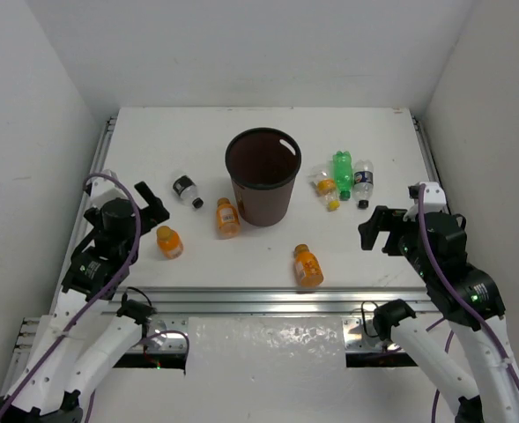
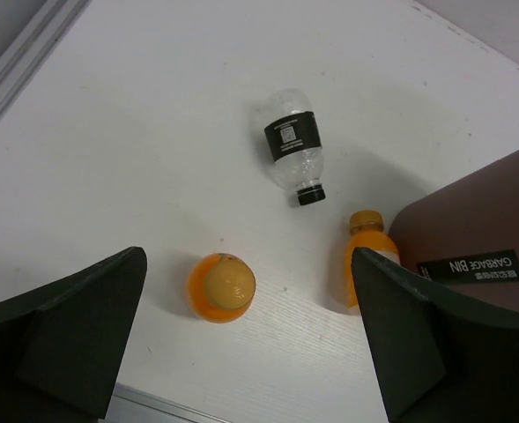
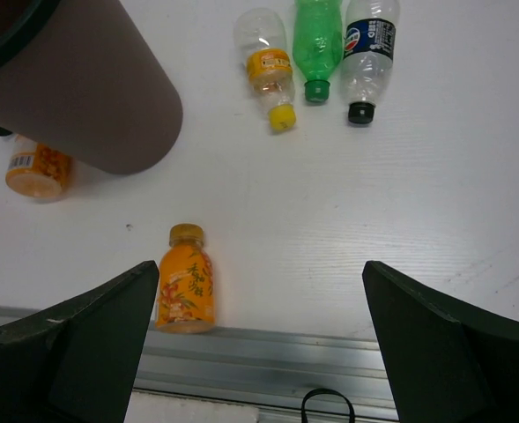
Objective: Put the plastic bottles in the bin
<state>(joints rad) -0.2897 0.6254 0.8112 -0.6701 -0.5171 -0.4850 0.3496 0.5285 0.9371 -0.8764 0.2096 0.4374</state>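
The dark brown bin point(image 1: 263, 207) stands upright mid-table; it also shows in the left wrist view point(image 2: 488, 220) and the right wrist view point(image 3: 92, 97). Left of it lie a clear black-capped bottle point(image 1: 186, 189) point(image 2: 294, 150) and an orange bottle point(image 1: 227, 217) point(image 2: 367, 260). Another orange bottle point(image 1: 168, 241) point(image 2: 221, 286) stands upright. A third orange bottle point(image 1: 308, 265) point(image 3: 186, 289) lies near the front rail. Right of the bin lie a yellow-capped bottle point(image 1: 328, 188) point(image 3: 270, 79), a green bottle point(image 1: 343, 172) point(image 3: 317, 40) and a clear dark-labelled bottle point(image 1: 363, 181) point(image 3: 369, 48). My left gripper point(image 1: 151, 203) point(image 2: 247, 264) is open and empty above the upright orange bottle. My right gripper point(image 1: 378, 231) point(image 3: 261, 269) is open and empty.
A metal rail point(image 1: 268, 300) point(image 3: 268, 361) runs along the table's front edge, and side rails point(image 1: 105, 154) border the white tabletop. White walls close in the left, right and back sides.
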